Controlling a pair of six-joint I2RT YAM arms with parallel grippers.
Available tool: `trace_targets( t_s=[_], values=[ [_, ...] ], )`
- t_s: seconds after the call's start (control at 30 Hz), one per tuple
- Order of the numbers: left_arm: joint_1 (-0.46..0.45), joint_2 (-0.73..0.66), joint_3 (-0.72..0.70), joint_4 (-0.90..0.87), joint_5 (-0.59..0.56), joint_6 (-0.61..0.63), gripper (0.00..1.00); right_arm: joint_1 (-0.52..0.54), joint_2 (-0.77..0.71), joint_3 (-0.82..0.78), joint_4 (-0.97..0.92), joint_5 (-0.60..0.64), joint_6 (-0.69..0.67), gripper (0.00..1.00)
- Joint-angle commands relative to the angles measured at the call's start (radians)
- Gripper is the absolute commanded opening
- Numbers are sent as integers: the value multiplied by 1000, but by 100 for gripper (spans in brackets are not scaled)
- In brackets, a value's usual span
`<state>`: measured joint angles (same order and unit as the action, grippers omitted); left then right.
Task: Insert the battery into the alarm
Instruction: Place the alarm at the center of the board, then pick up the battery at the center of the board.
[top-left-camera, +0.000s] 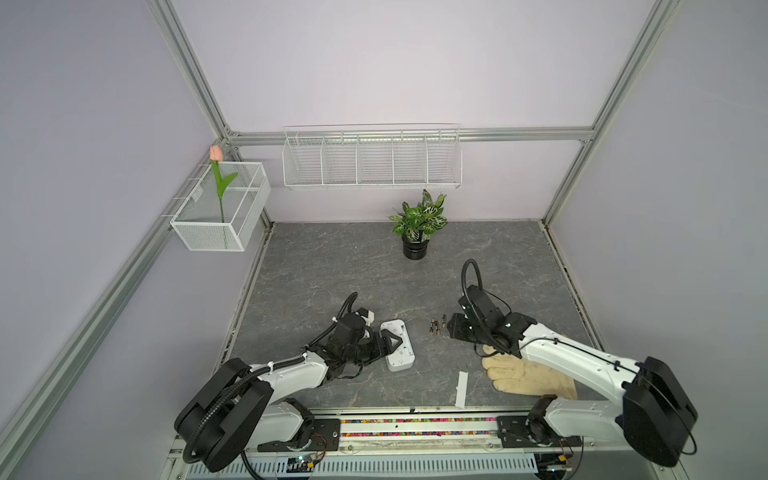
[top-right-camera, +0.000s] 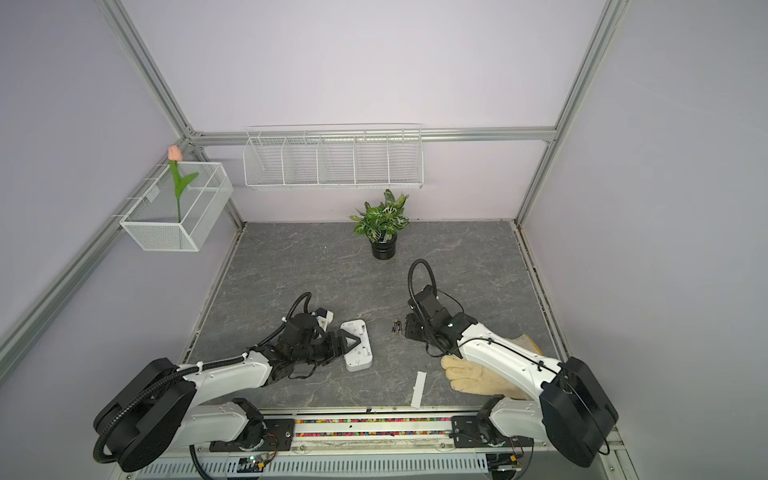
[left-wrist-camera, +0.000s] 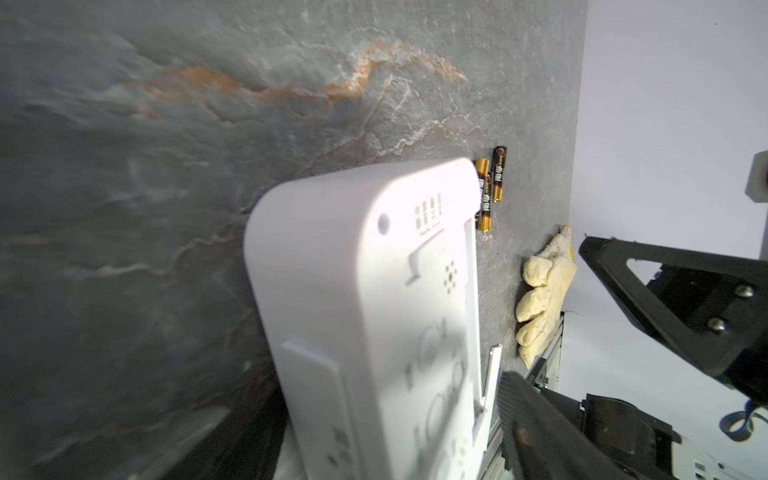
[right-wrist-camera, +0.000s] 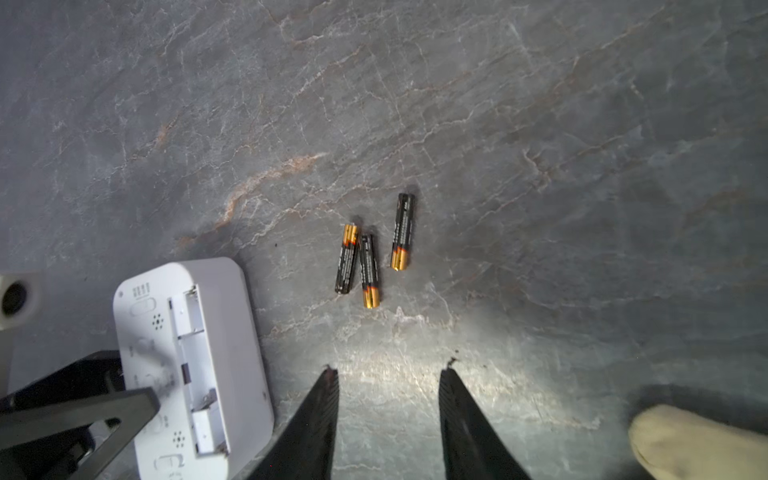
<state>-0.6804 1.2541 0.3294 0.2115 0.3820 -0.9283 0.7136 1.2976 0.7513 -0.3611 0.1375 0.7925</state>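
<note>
The white alarm (top-left-camera: 402, 348) lies back-up on the grey table, and the right wrist view shows its empty, uncovered battery bay (right-wrist-camera: 195, 361). My left gripper (top-left-camera: 392, 344) straddles the alarm's near edge with one finger (right-wrist-camera: 83, 411) over the back. The left wrist view shows a slim gap between a finger (left-wrist-camera: 540, 436) and the alarm (left-wrist-camera: 365, 311), so the jaws are open. Three black-and-gold batteries (right-wrist-camera: 370, 270) lie loose on the table (top-left-camera: 434, 326) to the alarm's right. My right gripper (right-wrist-camera: 388, 368) hovers just short of them, open and empty.
A thin white plastic strip (top-left-camera: 462, 388) lies near the front edge. A cream glove (top-left-camera: 528, 376) lies under the right arm. A potted plant (top-left-camera: 417, 226) stands at the back. Wire baskets (top-left-camera: 372, 160) hang on the walls.
</note>
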Motion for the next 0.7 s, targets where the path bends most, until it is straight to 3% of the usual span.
trace_targets(
  t_s=[0.0,0.67],
  values=[
    [5,-46,32,-102,-54,38,83,-15,63,42,2,20,-53,40],
    [7,-312,23,-305,-227,33,82,-47,376,226,-19,61,-97,31]
  ],
)
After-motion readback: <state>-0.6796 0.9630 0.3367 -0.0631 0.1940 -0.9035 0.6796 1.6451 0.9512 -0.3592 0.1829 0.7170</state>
